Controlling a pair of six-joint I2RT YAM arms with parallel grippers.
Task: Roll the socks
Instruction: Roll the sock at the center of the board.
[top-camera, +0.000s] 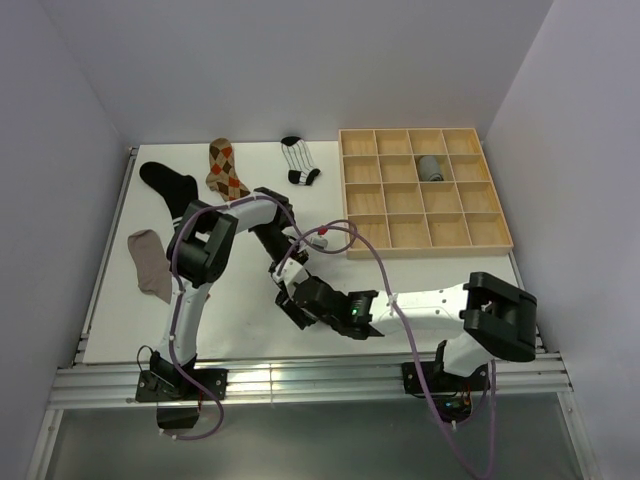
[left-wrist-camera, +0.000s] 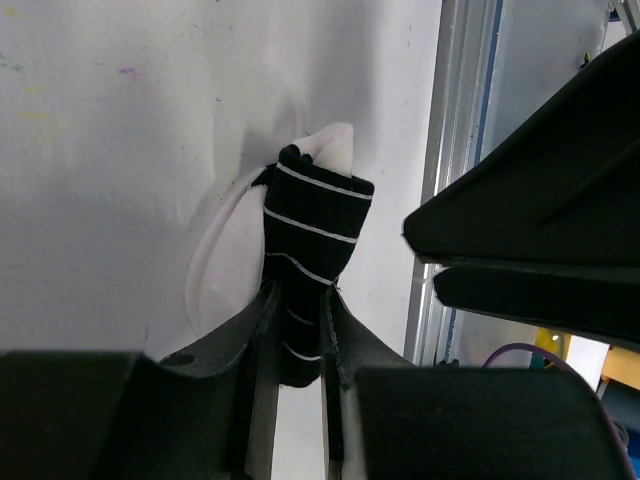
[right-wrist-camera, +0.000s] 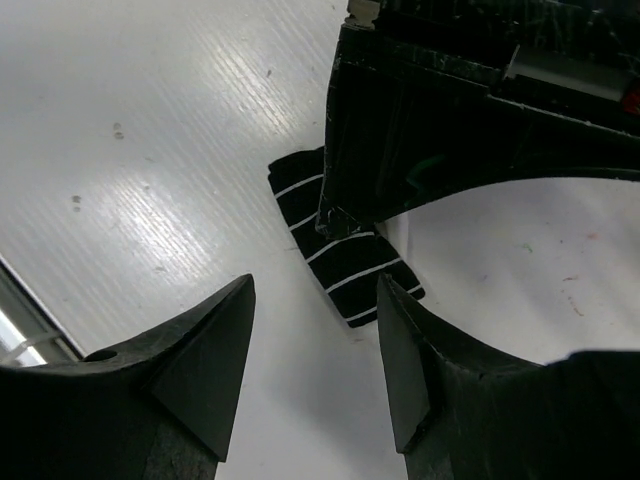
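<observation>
Left wrist view: the black sock with white bands (left-wrist-camera: 312, 235) is pinched between the fingers of your left gripper (left-wrist-camera: 300, 345), which are closed on its lower part. The sock is bunched into a short, thick bundle with a white tip at its far end. It rests on the white table (left-wrist-camera: 100, 150), with a metal rail (left-wrist-camera: 455, 150) running near it.

Right wrist view: the same sock (right-wrist-camera: 345, 265) lies on the table, partly hidden under the dark body of the left gripper. Your right gripper (right-wrist-camera: 315, 365) stands partly open with its two fingers apart. It is close to the sock but not touching it.

Top view: the two arms meet over the near middle of the table, and they hide the held sock. Four loose socks lie apart from them:
- A taupe sock (top-camera: 150, 262) lies at the left edge.
- A black sock (top-camera: 168, 182) lies at the far left.
- An argyle sock (top-camera: 225, 170) lies just beside the black one.
- A striped sock (top-camera: 298, 160) lies farther right.

The wooden grid tray (top-camera: 400, 200) sits at the far right. A rolled grey sock (top-camera: 430, 168) is in its third compartment from the left, in the second row from the far side.
</observation>
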